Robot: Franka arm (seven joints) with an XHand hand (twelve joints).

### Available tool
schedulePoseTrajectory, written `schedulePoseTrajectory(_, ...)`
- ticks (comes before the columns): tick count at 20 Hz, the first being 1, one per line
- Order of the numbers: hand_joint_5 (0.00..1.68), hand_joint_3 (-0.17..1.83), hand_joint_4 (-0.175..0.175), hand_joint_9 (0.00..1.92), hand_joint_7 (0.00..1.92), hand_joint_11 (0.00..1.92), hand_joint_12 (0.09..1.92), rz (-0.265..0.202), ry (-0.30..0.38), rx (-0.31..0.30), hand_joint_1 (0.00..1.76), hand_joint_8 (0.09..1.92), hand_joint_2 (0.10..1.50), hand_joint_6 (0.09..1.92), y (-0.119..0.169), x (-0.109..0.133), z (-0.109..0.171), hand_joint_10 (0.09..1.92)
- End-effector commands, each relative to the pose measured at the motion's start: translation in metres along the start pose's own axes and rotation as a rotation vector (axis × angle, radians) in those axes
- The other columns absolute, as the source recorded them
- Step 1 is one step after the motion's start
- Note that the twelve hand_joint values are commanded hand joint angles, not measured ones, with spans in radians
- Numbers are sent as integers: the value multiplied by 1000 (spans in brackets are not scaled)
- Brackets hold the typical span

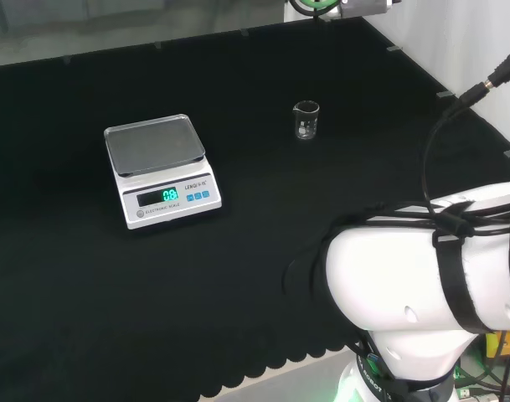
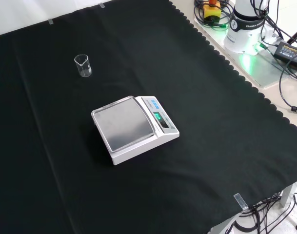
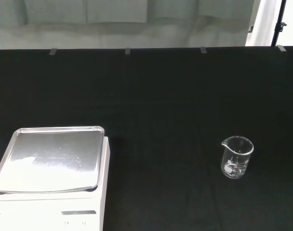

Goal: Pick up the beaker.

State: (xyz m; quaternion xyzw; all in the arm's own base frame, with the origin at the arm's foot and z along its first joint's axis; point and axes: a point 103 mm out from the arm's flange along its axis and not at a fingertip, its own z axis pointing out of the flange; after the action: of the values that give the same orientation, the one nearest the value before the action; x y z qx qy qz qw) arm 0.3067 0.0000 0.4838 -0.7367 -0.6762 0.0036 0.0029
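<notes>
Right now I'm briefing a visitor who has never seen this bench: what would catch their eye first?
Probably the white scale with its shiny metal pan and lit green display, near the middle of the black cloth in the front view. Next, the small clear beaker, upright and apart from the scale, farther back and to its left there. In the head view, the arm's big white link stands at the lower right.

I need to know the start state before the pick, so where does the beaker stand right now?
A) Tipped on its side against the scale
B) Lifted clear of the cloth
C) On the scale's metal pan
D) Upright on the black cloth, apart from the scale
D: the beaker stands upright on the black cloth, apart from the scale, whose pan carries nothing.
</notes>
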Motion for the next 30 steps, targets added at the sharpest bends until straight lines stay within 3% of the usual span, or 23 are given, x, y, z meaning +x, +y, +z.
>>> schedulePoseTrajectory(1,335,292,-115,621,218,449,1371,-2,-6,-4,344,641,825,87,2,0,0,87)
schedulePoseTrajectory(10,341,250,-115,596,199,449,1378,-12,-23,1,324,686,872,87,21,2,-3,87)
schedulePoseTrajectory(15,348,236,-112,592,198,452,1374,-10,-43,38,313,691,869,87,55,-7,11,87)
schedulePoseTrajectory(21,370,227,-109,589,199,447,1375,40,-35,64,304,693,864,87,108,-30,46,87)
schedulePoseTrajectory(25,383,222,-109,589,202,445,1376,70,11,87,303,695,862,87,139,-48,66,87)
schedulePoseTrajectory(30,384,207,-110,582,203,443,1377,111,-9,112,307,695,843,87,177,-76,93,87)
